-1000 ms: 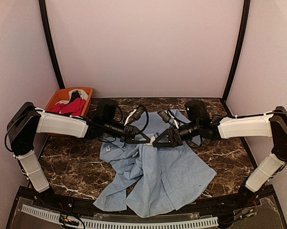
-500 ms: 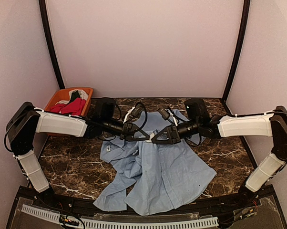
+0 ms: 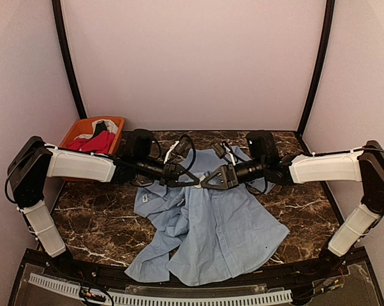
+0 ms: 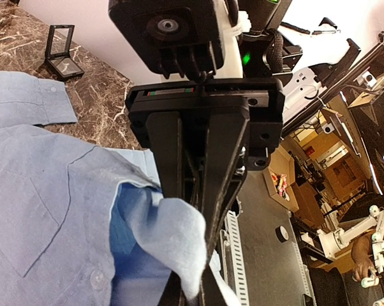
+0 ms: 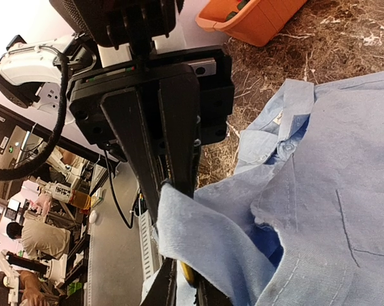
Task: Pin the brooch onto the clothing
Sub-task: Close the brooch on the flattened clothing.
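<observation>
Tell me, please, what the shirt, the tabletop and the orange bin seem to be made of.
The shirt looks like matte woven cotton, creasing softly. The tabletop is glossy dark marble or a marble-look laminate, white-veined. The bin seems smooth moulded plastic, evenly orange.

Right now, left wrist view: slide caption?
Left gripper pinches a fold of the blue shirt over the marble table.

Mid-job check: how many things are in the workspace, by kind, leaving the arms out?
light blue shirt: 1
orange bin: 1 (heaped clothes inside not counted)
small black case: 1
brooch: 1
Total: 4
</observation>
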`<action>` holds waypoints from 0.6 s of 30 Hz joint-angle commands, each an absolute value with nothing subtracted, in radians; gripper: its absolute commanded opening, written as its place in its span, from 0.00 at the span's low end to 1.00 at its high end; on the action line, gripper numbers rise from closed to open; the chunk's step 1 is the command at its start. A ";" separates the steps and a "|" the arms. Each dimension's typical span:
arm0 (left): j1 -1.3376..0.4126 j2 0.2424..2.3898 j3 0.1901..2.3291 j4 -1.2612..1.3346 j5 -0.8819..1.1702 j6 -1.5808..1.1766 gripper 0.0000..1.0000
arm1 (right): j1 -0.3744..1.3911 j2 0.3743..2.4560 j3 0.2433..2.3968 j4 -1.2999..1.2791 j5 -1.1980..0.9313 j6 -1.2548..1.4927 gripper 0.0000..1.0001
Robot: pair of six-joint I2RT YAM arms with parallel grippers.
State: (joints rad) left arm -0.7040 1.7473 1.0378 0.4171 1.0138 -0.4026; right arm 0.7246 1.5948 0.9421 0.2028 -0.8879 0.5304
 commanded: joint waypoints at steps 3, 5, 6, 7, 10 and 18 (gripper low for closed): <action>-0.708 1.711 1.027 0.413 0.997 -0.385 0.01 | 0.742 1.575 0.940 0.362 -0.876 0.585 0.11; -0.709 1.711 1.022 0.415 0.999 -0.385 0.01 | 0.742 1.578 0.938 0.380 -0.876 0.599 0.11; -0.710 1.711 1.022 0.415 1.000 -0.385 0.01 | 0.742 1.580 0.939 0.381 -0.872 0.601 0.08; -0.710 1.711 1.021 0.416 1.000 -0.386 0.01 | 0.743 1.583 0.941 0.384 -0.872 0.603 0.02; -0.710 1.708 1.020 0.417 0.993 -0.386 0.01 | 0.742 1.585 0.941 0.376 -0.861 0.601 0.00; -0.708 1.671 1.051 0.217 0.827 -0.284 0.12 | 0.759 1.532 0.953 0.197 -0.732 0.481 0.00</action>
State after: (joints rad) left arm -0.7044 1.7245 1.0382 0.3748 0.9550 -0.3759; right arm 0.7341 1.5894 0.9356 0.2428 -0.8124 0.5468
